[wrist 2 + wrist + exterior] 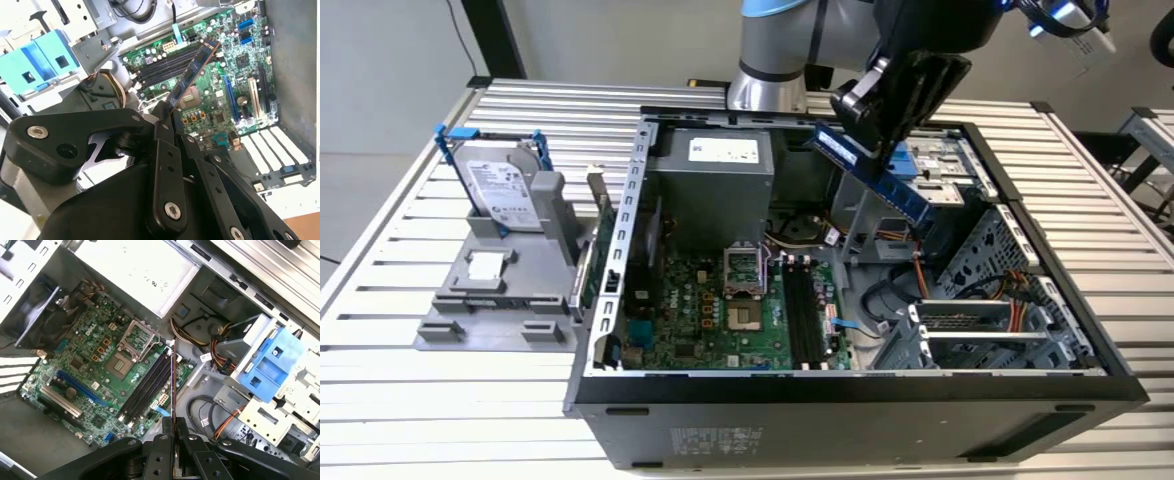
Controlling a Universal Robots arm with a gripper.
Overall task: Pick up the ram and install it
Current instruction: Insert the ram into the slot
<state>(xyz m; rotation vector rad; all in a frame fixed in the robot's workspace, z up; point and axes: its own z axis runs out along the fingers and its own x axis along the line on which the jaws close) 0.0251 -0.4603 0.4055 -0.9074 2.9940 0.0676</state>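
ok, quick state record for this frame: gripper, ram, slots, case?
gripper: shut on the ram
ram: tilted, held above the open case, not seated
memory slots: on the motherboard, below the ram, apart from it
case: side open, on the slatted table
hard drive: upright on grey stand, exterior view's left of case

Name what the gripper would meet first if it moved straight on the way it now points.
Probably the case floor beside the green motherboard: the gripper, shut on the ram, aims it there, with open space between. Depth is unclear.
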